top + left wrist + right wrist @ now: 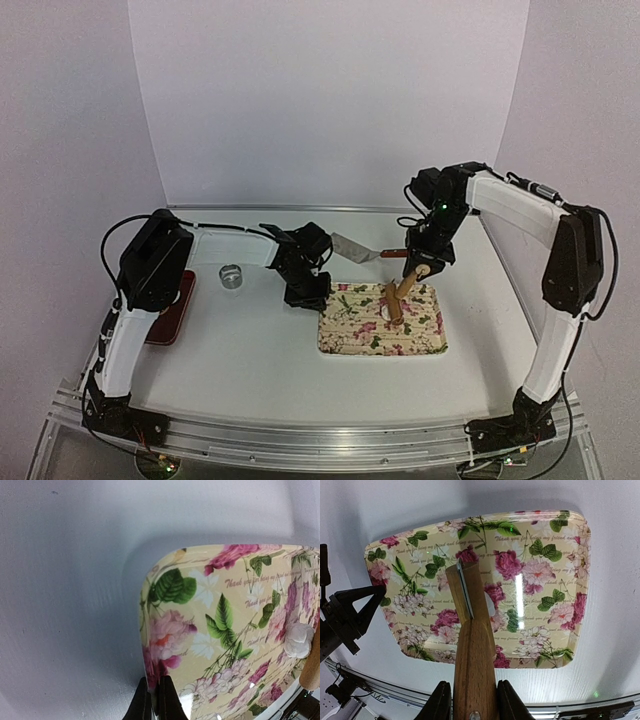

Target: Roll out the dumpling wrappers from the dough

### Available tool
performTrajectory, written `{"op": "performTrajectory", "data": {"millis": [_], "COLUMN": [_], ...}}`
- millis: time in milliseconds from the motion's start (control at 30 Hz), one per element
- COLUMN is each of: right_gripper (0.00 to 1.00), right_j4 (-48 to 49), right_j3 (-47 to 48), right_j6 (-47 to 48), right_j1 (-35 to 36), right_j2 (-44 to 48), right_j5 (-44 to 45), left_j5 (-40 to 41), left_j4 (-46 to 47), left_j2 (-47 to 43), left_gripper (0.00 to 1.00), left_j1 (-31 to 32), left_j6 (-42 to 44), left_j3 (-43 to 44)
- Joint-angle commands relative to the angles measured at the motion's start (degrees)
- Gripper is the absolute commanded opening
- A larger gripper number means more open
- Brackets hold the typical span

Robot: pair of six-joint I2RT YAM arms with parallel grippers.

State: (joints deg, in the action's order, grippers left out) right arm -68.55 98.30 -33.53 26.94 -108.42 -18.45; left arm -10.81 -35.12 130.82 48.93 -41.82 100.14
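A floral tray (pixel 400 335) lies mid-table. My left gripper (pixel 306 293) is shut on the rim of its far-left corner; the left wrist view shows the fingers (pixel 154 687) pinching the tray edge (pixel 148 630). My right gripper (pixel 425 260) is shut on a wooden roller tool (pixel 399 295) that slants down onto the tray. In the right wrist view the gripper (pixel 474 690) clamps the handle (pixel 472 645). A small white dough piece (pixel 385 311) lies under the tool's tip, lumpy in the left wrist view (pixel 299 635) and half hidden in the right wrist view (pixel 491 605). No flat round wrappers show clearly.
A metal spatula (pixel 350 246) with a red handle lies behind the tray. A small metal ring cutter (pixel 232 275) stands left of my left gripper. A dark red plate (pixel 168 318) sits at the far left, partly behind the left arm. White walls enclose the table.
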Motion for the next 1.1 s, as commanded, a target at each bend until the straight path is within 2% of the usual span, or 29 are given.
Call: {"op": "performTrajectory", "data": {"millis": [0, 600, 1067], "right_gripper": [0.00, 0.00, 0.00], "right_j4": [0.40, -2.22, -1.34], "right_j3": [1.86, 0.18, 0.02], "right_j6": [1.22, 1.38, 2.25], "right_j1": [0.23, 0.23, 0.68], "right_j2": [-2.26, -4.25, -6.75], "right_j5": [0.50, 8.46, 7.43], "left_j5": [0.78, 1.99, 1.01], "left_j4": [-2.64, -4.72, -4.44], "left_j2": [2.20, 2.81, 3.48], "left_gripper": [0.00, 0.00, 0.00], "left_j1": [-0.23, -0.63, -0.84], "left_j6": [1.06, 1.82, 2.19], "left_j3": [2.57, 3.31, 4.15]}}
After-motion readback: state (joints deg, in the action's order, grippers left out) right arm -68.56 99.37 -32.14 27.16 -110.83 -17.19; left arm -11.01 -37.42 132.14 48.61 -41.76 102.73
